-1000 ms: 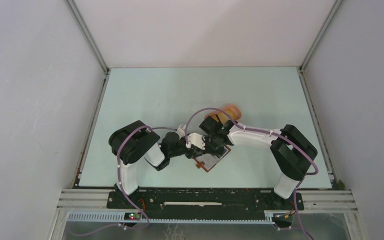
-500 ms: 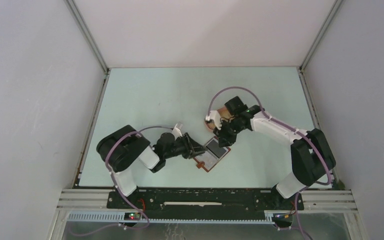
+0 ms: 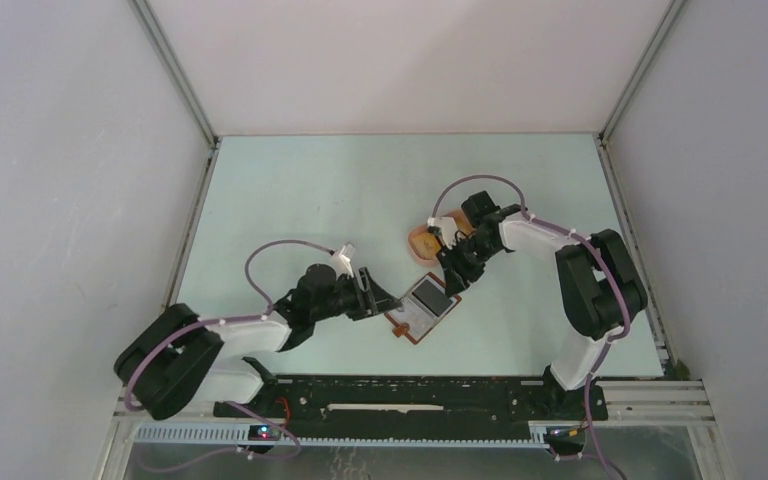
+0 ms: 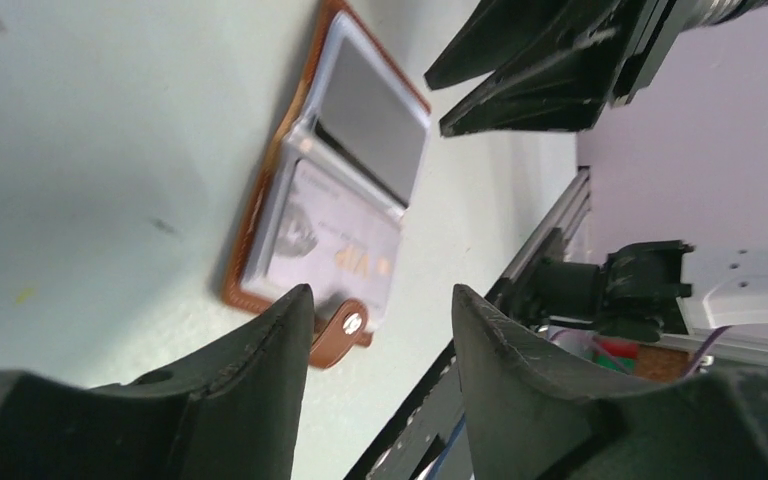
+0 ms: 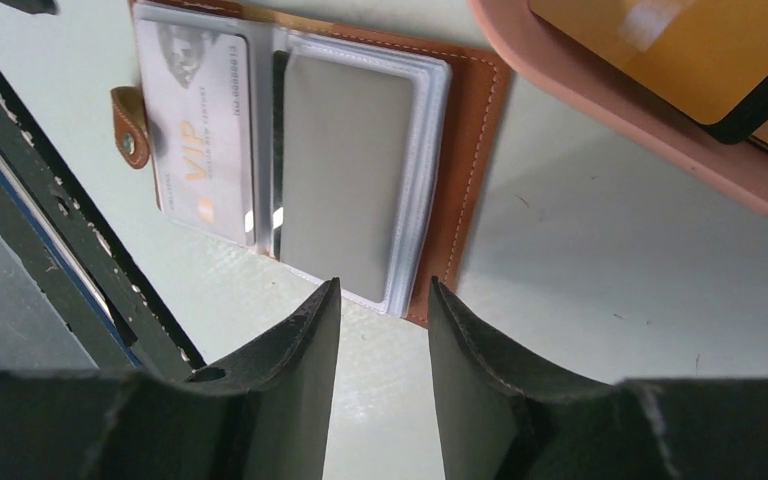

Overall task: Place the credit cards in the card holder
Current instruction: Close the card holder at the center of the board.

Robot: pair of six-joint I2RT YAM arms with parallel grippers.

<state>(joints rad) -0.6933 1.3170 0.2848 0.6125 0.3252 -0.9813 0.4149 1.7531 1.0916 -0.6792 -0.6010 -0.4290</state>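
Pale green tabletop (image 3: pixel 310 200) between white walls carries the card holder (image 5: pixel 360 170), lying open and flat just ahead of both sets of fingertips, likely so its clear sleeves face up for loading. One sleeve shows a silver card (image 5: pixel 200 130), and the next holds what looks like a grey card (image 5: pixel 345 170). The left gripper (image 4: pixel 380 300) hangs spread and empty, with the snap tab (image 4: pixel 345 325) just beyond its fingers. The right gripper (image 5: pixel 382 292) is likewise spread, pinching nothing, over the holder's near edge. Ahead and to its side sits a pink tray (image 5: pixel 610 110) with a yellow card (image 5: pixel 680 45) not yet moved. Both grippers face each other across the holder, so either reach could crowd the other.
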